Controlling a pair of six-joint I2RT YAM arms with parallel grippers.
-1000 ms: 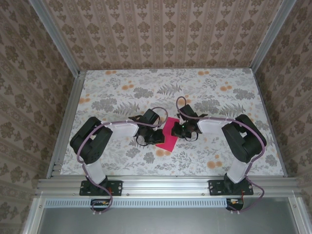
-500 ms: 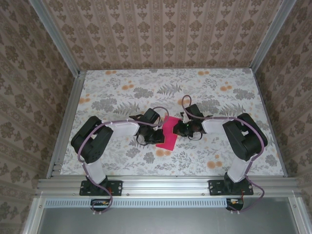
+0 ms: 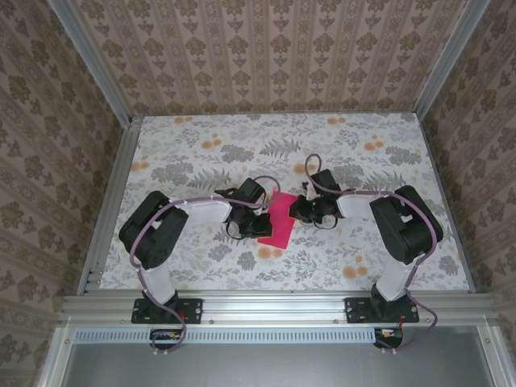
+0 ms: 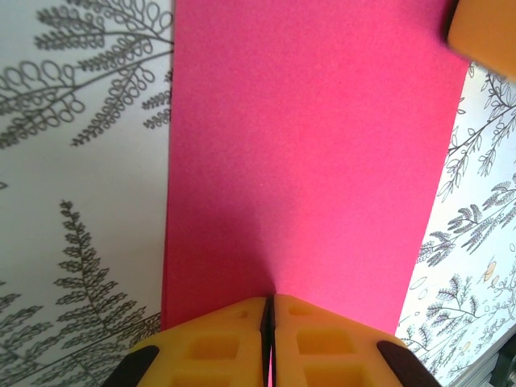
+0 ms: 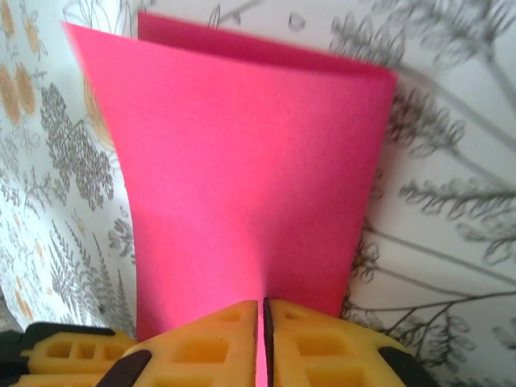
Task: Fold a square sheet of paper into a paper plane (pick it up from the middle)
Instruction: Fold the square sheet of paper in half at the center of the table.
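The square sheet of paper [image 3: 279,219] is magenta-pink and sits between the two arms at the table's middle, bent double, with a second layer edge [image 5: 242,48] showing behind the front face. My left gripper [image 3: 260,226] is shut and resting on the sheet's left edge. In the left wrist view its yellow fingers [image 4: 268,310] press down on the pink paper [image 4: 306,161]. My right gripper [image 3: 297,211] is shut and resting on the opposite edge. In the right wrist view it [image 5: 261,314] presses on the pink sheet [image 5: 242,169]. No dart-shaped paper plane is in view.
The table [image 3: 201,153] has a white cloth with grey ferns and orange flower prints. Metal rails [image 3: 274,305] run along the front and sides, and patterned walls enclose the space. The right gripper's yellow finger [image 4: 484,28] shows in the left wrist view's top right corner.
The right arm's wrist has shifted slightly right and back while sliding over the paper. The paper between the grippers looks about the same. The left arm has barely moved.
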